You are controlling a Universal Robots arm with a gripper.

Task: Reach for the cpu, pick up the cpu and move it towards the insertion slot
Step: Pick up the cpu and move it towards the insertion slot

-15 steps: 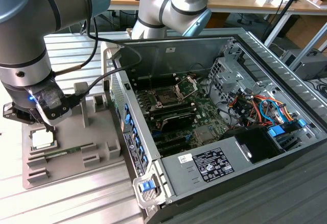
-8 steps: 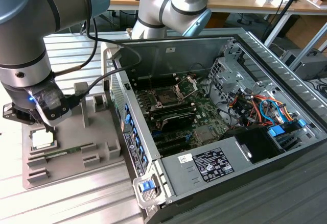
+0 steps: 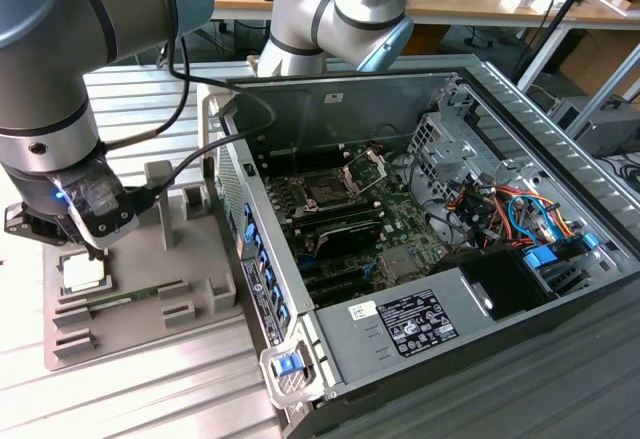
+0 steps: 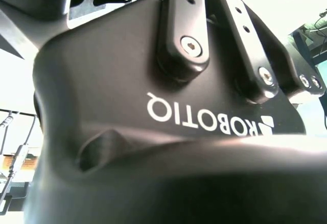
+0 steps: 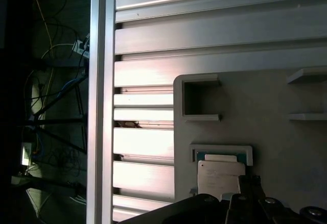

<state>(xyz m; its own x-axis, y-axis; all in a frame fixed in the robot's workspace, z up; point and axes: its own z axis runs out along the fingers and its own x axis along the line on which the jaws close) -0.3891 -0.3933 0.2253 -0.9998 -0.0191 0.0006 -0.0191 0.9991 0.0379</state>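
— What do we have right under the gripper [image 3: 82,241]?

— We see the cpu [image 3: 82,271], pale top up, lying flat in a recess of a grey holder [image 3: 160,309]. In the first wrist view we find it seated against a raised lip of that holder, with a dark part of the gripper at its edge. We cannot tell whether the two touch.

— And a little way out from there?

— Just beside the cpu, on the same holder, we see a thin green memory stick [image 3: 125,300] lying in its groove. The holder rests on a table [image 3: 130,389] of ribbed aluminium slats.

— Farther off?

— Well away from the gripper, toward the exterior view's right, we see an opened computer case [image 3: 340,109] lying on its side. On its green board sits the insertion slot [image 3: 325,195], dark and square, with its silver frame [image 3: 365,164] tipped up. The slot is well apart from the cpu. Beyond the case we make out a wooden desk [image 3: 480,4] strewn with small items and cables.

— How does the arm [image 3: 60,69] stand?

— We see it over the holder, wrist pointing down, with the gripper low above the cpu. A black cable [image 3: 200,149] loops off from the wrist toward the case. In the second wrist view we look along the gripper's black body and link bars. Its grip stands fully shut, with nothing in it.
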